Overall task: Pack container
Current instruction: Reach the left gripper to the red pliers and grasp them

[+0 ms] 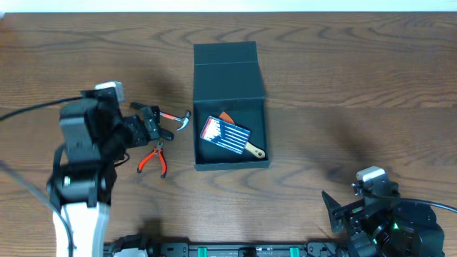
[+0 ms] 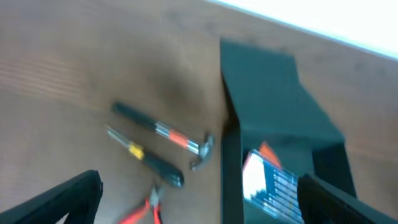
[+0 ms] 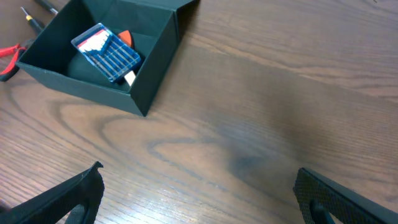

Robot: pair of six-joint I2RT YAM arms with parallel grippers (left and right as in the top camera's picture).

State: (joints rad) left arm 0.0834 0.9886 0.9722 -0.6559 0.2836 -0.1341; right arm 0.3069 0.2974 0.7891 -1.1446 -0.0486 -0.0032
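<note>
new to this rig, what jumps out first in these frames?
The open dark container sits mid-table, lid flapped back, with a blue pack of bits inside. Left of it lie a hammer, red-handled pliers and a screwdriver, with the left gripper open above them. The right gripper hangs open over bare wood, right of the box.

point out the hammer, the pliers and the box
hammer [image 1: 178, 118]: overhead view, on the orange handle near the head
pliers [image 1: 158, 151]: overhead view, where the red handles meet
box [image 1: 227, 75]: overhead view, on the open lid
</note>
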